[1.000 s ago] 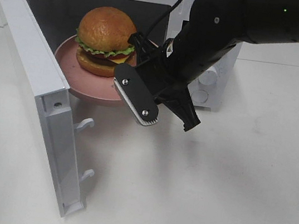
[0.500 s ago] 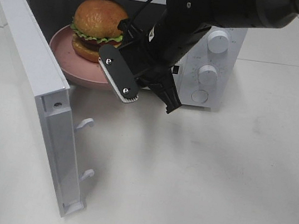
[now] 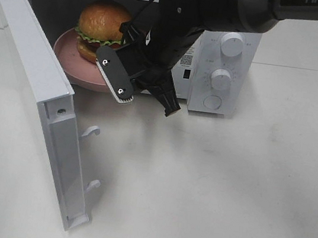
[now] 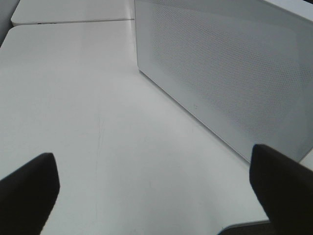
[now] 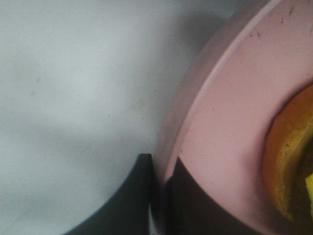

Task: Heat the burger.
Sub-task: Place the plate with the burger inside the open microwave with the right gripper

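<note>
While the white door (image 3: 31,61) of the white microwave oven (image 3: 242,68) stands wide open on the left, you have the small round burger with glossy brown bun, green lettuce and dark patty (image 3: 104,26) in the mouth of the cavity. It sits upright on the round pink plate (image 3: 70,69). The near edge of the plate lies at the threshold of the opening; whether the plate rests on the cavity floor cannot be determined.

Your right gripper (image 5: 160,162) is clamped on the plate rim. The right wrist view shows one dark finger on each side of the rim, with the bun edge close by. In the high view the black right arm (image 3: 223,9) reaches across the front of the oven and partly hides the control panel, where two white round knobs (image 3: 233,44) and a round button (image 3: 212,102) are visible.

Your left gripper (image 4: 154,193) has its fingers spread far apart and grips nothing. It hangs above the white worktop (image 3: 225,195), beside a white panel with a fine dotted pattern (image 4: 230,73). It does not appear in the high view.

Two white latch hooks (image 3: 90,131) project from the door's inner face.
</note>
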